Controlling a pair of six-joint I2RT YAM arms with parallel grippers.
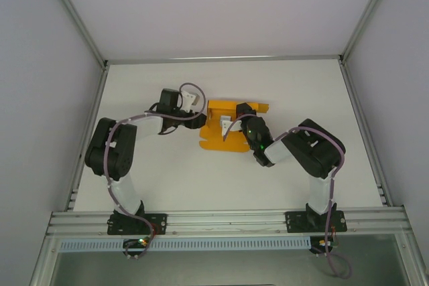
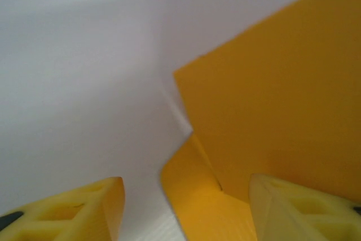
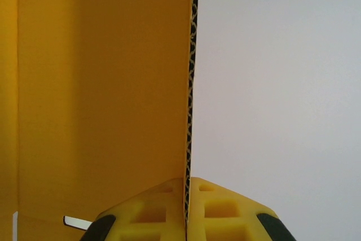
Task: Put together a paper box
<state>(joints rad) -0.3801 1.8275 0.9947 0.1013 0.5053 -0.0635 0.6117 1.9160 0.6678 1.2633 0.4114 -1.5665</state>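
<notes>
Orange-yellow corrugated card, the paper box (image 1: 224,132), lies part-folded on the table (image 1: 167,179) between my two grippers. Right gripper (image 3: 186,210): clenched on the raw edge of an upright panel, whose fluted edge runs straight up from between my pads. Left gripper (image 2: 186,213): jaws apart, grasping nothing. A raised flap stands just ahead, close by the finger (image 2: 299,207) on the right of my wrist view, with its crease below.

Judgement: the step in hand is squaring the side walls. Recommended: use the right pinch as a steady anchor. Bring the left jaws across the flap near its crease, close gently, and fold along the score without crushing the flutes.
</notes>
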